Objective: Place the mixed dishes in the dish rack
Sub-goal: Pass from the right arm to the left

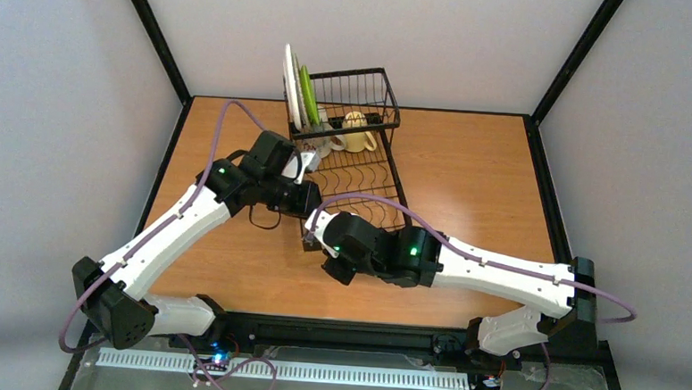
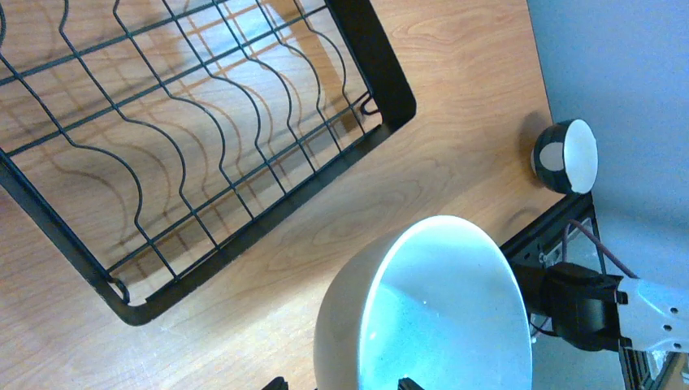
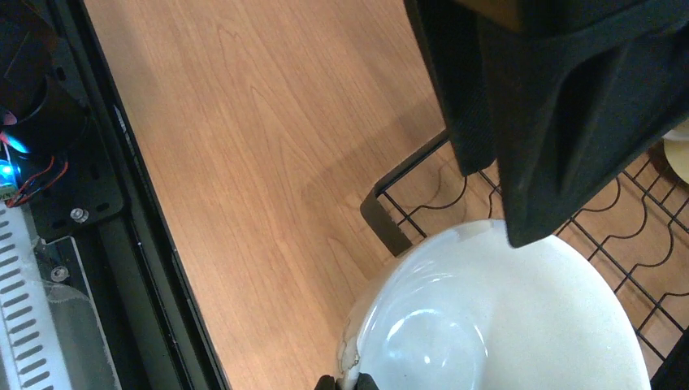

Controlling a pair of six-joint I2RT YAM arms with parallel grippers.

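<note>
The right gripper (image 3: 345, 380), cut off at the frame edge, pinches a white bowl (image 3: 504, 325) by its rim over the rack's (image 3: 390, 219) near corner. The left gripper (image 2: 340, 383) shows only its tips, astride a bowl; grip unclear. Plates (image 1: 296, 90) and mugs (image 1: 356, 133) sit at the rack's far end.

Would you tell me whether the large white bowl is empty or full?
Empty: the bowl shows a bare, glossy inside in the right wrist view.
</note>
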